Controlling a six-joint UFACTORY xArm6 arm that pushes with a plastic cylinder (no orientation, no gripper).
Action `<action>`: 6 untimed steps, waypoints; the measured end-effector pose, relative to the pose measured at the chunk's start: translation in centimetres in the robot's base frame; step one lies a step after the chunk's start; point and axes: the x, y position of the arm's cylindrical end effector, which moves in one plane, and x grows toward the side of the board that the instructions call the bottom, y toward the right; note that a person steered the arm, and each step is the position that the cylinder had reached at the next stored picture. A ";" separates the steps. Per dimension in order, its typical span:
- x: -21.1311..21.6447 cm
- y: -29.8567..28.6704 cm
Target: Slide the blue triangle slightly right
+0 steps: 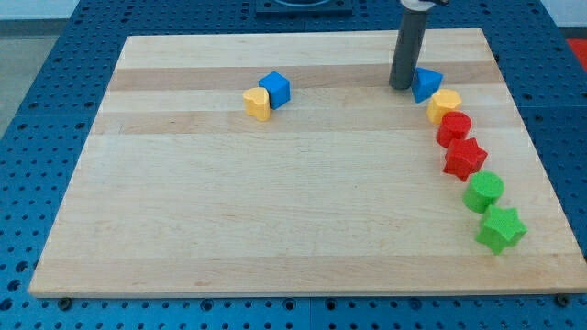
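Board (275, 202) is pale wood on blue pegboard (37, 137); my tip (401, 87), gripperless, touches blue triangle (426, 83) at view's left.

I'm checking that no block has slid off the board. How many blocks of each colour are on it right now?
Blue: 2, the blue cube and the blue triangle
Yellow: 2, at and
Red: 2, at and
Green: 2, at and
Total: 8
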 end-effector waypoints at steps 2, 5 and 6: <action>-0.2 1.1; -0.3 1.5; -0.3 2.1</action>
